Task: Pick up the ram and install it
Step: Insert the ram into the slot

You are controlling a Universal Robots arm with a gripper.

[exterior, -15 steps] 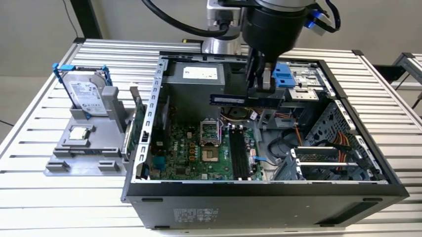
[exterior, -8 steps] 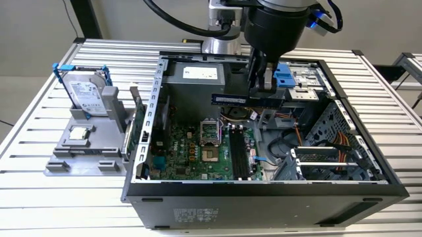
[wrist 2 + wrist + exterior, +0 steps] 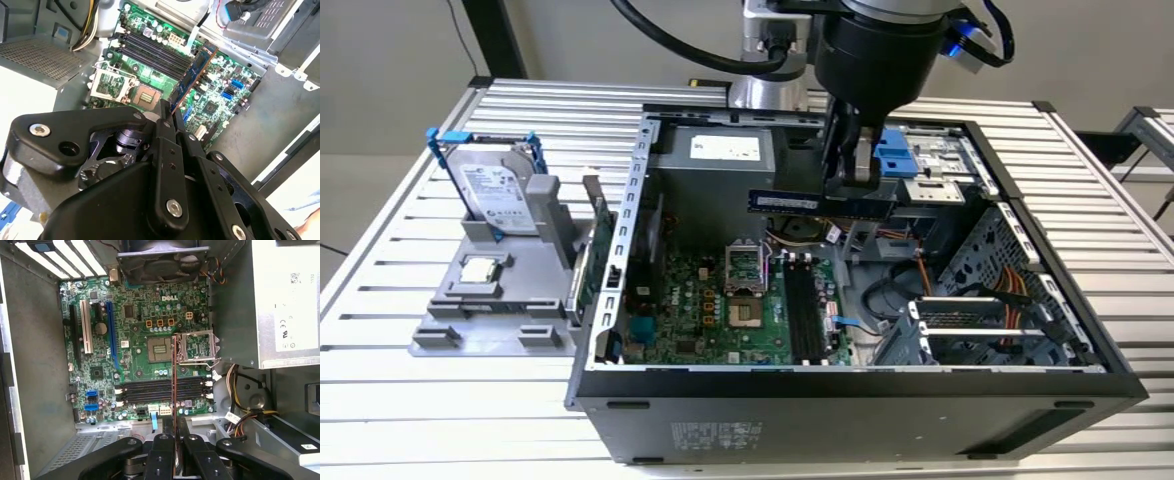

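Gripper jaws pinched tight on the ram, stick held on edge, level. It hangs clear above the motherboard, over its black slots, inside the open case.

So the open case sat mid-frame on the bench in the exterior view, with the motherboard flat on its floor and the power supply behind that, up-frame. The ram hung above the board, pinched between the fingers. At the exterior view's left, the hard drive stood upright in a stand, and the processor chip lay just in front.
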